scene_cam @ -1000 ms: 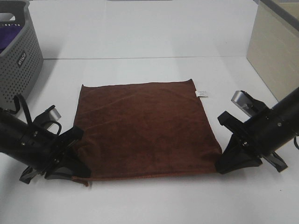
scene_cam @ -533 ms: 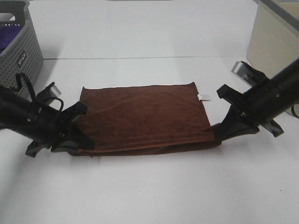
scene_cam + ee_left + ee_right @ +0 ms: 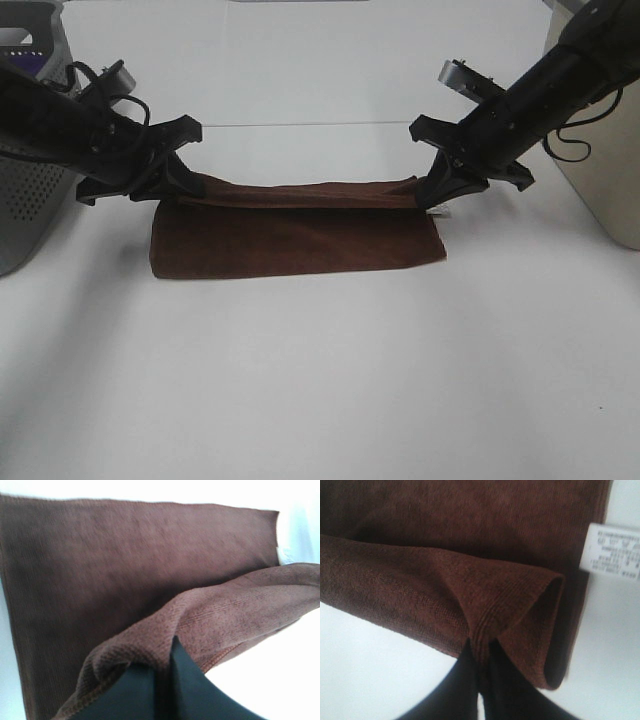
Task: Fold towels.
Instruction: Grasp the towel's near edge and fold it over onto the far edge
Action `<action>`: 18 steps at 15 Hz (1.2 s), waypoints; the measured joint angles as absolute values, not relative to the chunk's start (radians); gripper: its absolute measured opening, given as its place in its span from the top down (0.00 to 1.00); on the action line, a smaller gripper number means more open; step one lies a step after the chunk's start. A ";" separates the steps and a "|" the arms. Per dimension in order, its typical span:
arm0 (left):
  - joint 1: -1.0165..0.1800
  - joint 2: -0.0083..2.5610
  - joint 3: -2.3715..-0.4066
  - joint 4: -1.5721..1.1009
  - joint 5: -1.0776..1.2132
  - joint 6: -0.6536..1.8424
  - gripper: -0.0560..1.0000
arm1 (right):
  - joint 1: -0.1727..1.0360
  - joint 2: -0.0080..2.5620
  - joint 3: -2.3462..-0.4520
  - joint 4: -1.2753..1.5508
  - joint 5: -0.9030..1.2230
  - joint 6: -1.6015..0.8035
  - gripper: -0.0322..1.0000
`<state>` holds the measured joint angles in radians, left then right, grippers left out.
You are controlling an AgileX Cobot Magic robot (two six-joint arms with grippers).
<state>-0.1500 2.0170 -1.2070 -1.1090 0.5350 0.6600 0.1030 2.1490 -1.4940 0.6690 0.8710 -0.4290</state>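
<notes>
White counter (image 3: 320, 380), matte and bare over the near half, with a thin seam line (image 3: 300, 125) running across it toward the back and one small dark speck (image 3: 600, 408) near the front right. Grey perforated basket (image 3: 28, 210) at the far left edge, partly hidden, a sliver of purple cloth (image 3: 42, 62) inside. Beige box-like panel (image 3: 598, 190) upright at the far right edge, on the counter.

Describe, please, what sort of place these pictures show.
Probably a robotics lab bench staged for laundry folding: a plain white table, a grey perforated basket, and the left gripper and right gripper both pinching a brown towel.
</notes>
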 joint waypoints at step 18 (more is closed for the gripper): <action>-0.185 2.226 -1.356 -1.098 0.384 0.688 0.20 | 0.105 2.337 -1.675 0.692 0.778 -0.422 0.17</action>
<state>-0.1850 2.2260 -1.3560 -1.0980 0.3840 0.6880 0.1050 2.3370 -1.6750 0.6920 0.7780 -0.4220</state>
